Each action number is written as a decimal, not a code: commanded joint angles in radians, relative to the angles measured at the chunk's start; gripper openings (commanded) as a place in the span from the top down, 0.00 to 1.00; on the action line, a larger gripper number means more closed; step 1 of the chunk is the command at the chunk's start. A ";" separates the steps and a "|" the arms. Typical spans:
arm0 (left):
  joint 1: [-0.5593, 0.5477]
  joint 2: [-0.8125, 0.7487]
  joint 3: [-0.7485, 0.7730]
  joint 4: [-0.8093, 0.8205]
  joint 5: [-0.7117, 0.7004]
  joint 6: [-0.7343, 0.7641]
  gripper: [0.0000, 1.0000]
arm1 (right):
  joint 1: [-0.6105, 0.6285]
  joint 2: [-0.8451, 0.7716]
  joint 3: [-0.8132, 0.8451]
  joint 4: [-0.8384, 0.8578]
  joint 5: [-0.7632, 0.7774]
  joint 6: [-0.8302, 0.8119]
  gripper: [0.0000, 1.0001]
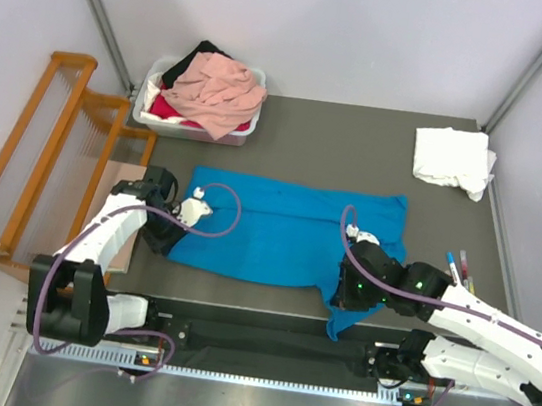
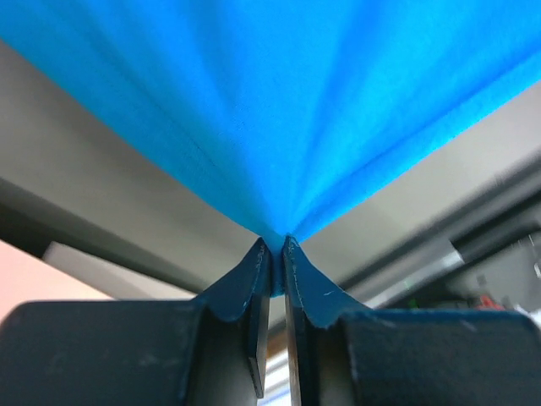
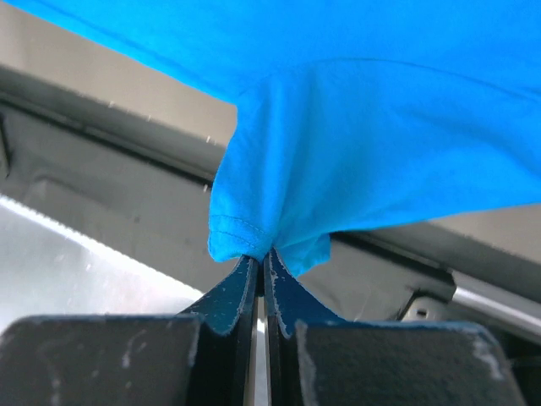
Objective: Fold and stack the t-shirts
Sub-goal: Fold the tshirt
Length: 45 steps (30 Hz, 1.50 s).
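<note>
A bright blue t-shirt (image 1: 288, 228) lies spread across the dark table. My left gripper (image 1: 167, 239) is at its near left corner, shut on a pinch of the blue cloth (image 2: 279, 127) that fans out from the fingertips (image 2: 260, 258). My right gripper (image 1: 346, 299) is at the near right part, shut on the hemmed edge of the blue t-shirt (image 3: 355, 144), which bunches above its fingertips (image 3: 283, 269). A folded white t-shirt (image 1: 451, 158) rests at the far right corner. Salmon-pink (image 1: 221, 90), red (image 1: 168, 108) and black (image 1: 184, 65) t-shirts are heaped in the tub.
A white plastic tub (image 1: 245, 137) stands at the back left. A wooden slatted rack (image 1: 45, 156) leans along the left side of the table. Two pens (image 1: 459, 265) lie near the right arm. A black rail (image 1: 262, 338) runs along the near edge.
</note>
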<state>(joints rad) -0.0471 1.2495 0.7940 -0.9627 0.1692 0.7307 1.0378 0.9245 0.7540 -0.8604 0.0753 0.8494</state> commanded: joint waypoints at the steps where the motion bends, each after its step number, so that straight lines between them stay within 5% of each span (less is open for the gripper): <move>1: 0.000 -0.073 0.007 -0.185 0.009 0.087 0.84 | 0.016 -0.081 0.008 -0.077 -0.069 0.030 1.00; 7: 0.000 -0.088 0.001 -0.229 -0.008 0.090 0.84 | 0.019 -0.098 0.014 -0.104 -0.101 0.048 1.00; 14: 0.000 -0.038 0.069 -0.098 -0.014 0.044 0.84 | -0.013 0.011 0.129 -0.098 0.004 -0.048 1.00; 22: 0.004 0.171 0.232 0.159 -0.039 -0.053 0.86 | -0.244 0.108 0.206 0.004 -0.011 -0.200 1.00; 30: 0.004 0.367 0.356 0.220 -0.062 -0.085 0.86 | -0.395 0.174 0.222 0.069 -0.012 -0.311 1.00; 45: 0.001 0.443 0.337 0.300 -0.045 -0.143 0.81 | -0.522 0.464 0.215 0.297 -0.046 -0.400 1.00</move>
<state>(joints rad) -0.0467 1.6981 1.1324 -0.7223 0.1154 0.6193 0.5488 1.3106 0.9371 -0.6689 0.0414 0.4858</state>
